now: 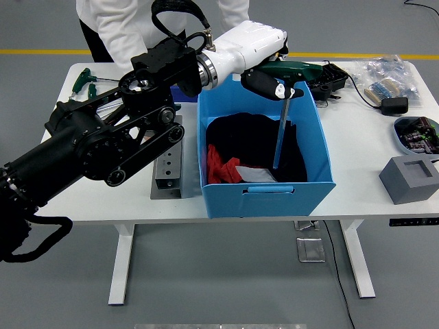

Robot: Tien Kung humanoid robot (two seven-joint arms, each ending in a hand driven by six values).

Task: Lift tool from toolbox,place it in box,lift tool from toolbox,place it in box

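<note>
A long T-handle tool with a dark green grip and thin steel shaft [280, 130] hangs upright over the open blue plastic box [322, 164], its tip low inside the box, just above the black cloth [254, 140] that lines it. The green grip lies crosswise at the top, level with the box's far rim, and the robot's left hand [264, 83] is closed around that grip, holding the tool from the side. The hand is black with a white fingertip showing beside the shaft. Behind it a white forearm shell [243, 42] joins a heavy black jointed arm [103, 147] that comes in from the left edge of the picture and reaches across the left half of the white bench [357, 157], over the box's far left corner. The robot's right hand does not show.

A grey metal tool holder block with a row of holes [167, 171] lies flat on the bench just left of the box, partly hidden under the arm. Near the far left corner of the bench lie more green-handled tools [84, 81]. A red item [218, 168] sits in the box against its left wall. A person in a white top [123, 27] stands at the bench's far edge; their hands are hidden.
</note>
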